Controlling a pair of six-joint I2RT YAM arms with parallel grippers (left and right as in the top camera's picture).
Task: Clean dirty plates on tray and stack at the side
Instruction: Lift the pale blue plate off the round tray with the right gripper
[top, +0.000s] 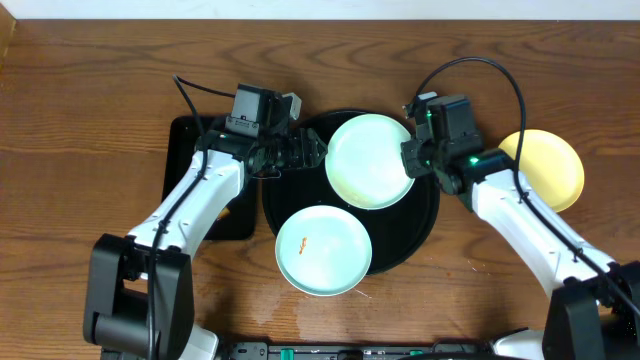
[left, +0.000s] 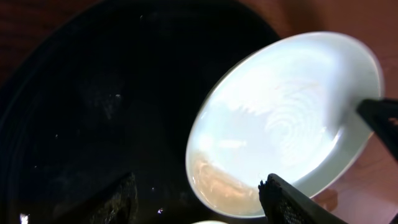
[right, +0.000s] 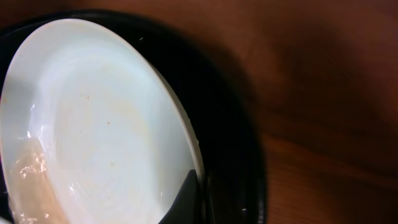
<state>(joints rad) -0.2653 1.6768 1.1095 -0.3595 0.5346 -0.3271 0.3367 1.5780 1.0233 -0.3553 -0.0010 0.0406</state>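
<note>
The right claw is clamped on the right rim of a mint plate, which appears tilted over the far part of the round tray. The left claw stands open just beside that plate's left rim. A second mint plate, smeared orange, overhangs the tray's near-left rim. The yellow plate lies on the desk near its right edge.
</note>
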